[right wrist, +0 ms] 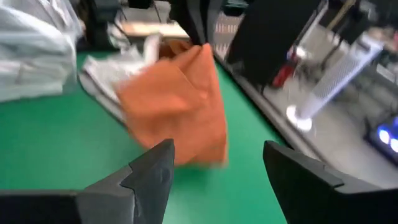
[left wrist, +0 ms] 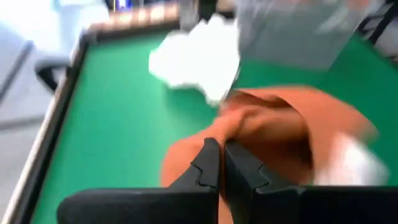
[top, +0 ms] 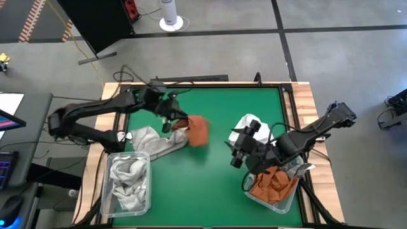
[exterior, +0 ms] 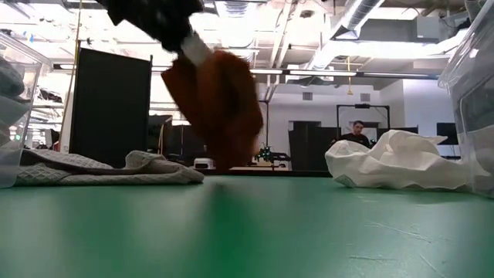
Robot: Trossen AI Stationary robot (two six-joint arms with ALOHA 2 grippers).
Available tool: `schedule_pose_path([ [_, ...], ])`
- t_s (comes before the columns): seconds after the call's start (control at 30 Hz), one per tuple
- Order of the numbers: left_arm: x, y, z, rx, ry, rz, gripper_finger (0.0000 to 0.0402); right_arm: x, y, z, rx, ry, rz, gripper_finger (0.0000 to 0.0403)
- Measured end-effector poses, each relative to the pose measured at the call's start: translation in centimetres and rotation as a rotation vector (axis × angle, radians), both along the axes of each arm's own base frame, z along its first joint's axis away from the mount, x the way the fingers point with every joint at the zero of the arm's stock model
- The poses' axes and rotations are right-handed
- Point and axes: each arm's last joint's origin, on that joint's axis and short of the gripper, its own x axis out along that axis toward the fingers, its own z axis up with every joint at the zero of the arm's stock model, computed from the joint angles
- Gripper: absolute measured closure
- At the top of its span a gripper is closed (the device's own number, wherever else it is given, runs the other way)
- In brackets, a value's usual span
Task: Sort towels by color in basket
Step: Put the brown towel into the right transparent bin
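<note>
Below both sets of fingers, green table (top: pixel 216 184), with a clear left bin (top: pixel 105 191) of grey cloth and a clear right bin (top: pixel 289 200) of orange cloth near the front edge. Beneath and behind the left fingers, grey towel (top: pixel 152 141) slumped flat on the table; just beyond the right fingers, white towel (top: pixel 247 125) crumpled in a heap. Pinched between the left gripper (left wrist: pixel 222 149) fingers, pressed together on a bunched fold: orange towel (top: pixel 199 131), hanging clear of the table and drooping well past the fingertips. Ahead of the right gripper (right wrist: pixel 217 155), fingers wide apart and empty, that same cloth, not touched. Probably light, soft and limp, with no stiffness to steer by; likely to swing and trail, and to slip if only a thin edge is caught. Best gripped on a gathered fold, deep between the pads. Judged bound for the right bin.
</note>
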Motion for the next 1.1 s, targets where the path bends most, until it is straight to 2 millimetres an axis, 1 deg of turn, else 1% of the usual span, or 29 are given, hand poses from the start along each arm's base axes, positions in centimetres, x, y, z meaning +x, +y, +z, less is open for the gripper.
schedule_pose_path([
  [0.07, -0.4, -0.9, 1.3, 0.001, -0.078, -0.042, 0.0399, 0.7, 0.4, -0.6, -0.043, -0.042, 0.034, 0.0127],
  [0.17, -0.5, -2.3, 2.7, -0.011, -0.181, -0.109, 0.0400, 1.9, 0.0, -1.3, -0.078, -0.127, 0.063, 0.0127],
  [0.27, -0.1, -3.5, 3.6, -0.016, -0.262, -0.160, 0.0400, 2.9, -0.9, -1.6, -0.098, -0.185, 0.088, 0.0127],
  [0.4, 0.4, -4.8, 4.4, -0.004, -0.349, -0.214, 0.0401, 3.7, -2.4, -1.4, -0.112, -0.248, 0.113, 0.0127],
  [0.5, 0.8, -5.5, 4.8, 0.003, -0.398, -0.247, 0.0401, 4.3, -3.5, -1.3, -0.122, -0.284, 0.156, 0.0127],
  [0.63, 1.1, -6.3, 4.9, 0.003, -0.424, -0.278, 0.0401, 4.6, -4.5, -1.1, -0.151, -0.288, 0.142, 0.0127],
  [0.7, 1.2, -6.6, 5.0, 0.003, -0.431, -0.289, 0.0401, 4.8, -4.8, -1.1, -0.131, -0.289, 0.202, 0.0127],
  [0.8, 1.5, -7.0, 5.2, 0.027, -0.471, -0.313, 0.0401, 6.0, -5.2, -2.0, -0.090, -0.297, 0.295, 0.0127],
  [0.87, 1.9, -7.3, 5.3, 0.054, -0.512, -0.329, 0.0401, 6.9, -5.1, -3.0, -0.101, -0.285, 0.308, 0.0127],
  [0.97, 2.7, -7.5, 5.2, 0.079, -0.559, -0.344, 0.0401, 8.4, -5.2, -4.0, -0.133, -0.324, 0.312, 0.0127],
  [1.1, 2.9, -7.5, 5.4, 0.093, -0.587, -0.343, 0.0401, 9.1, -4.8, -4.6, -0.158, -0.348, 0.328, 0.0127],
])
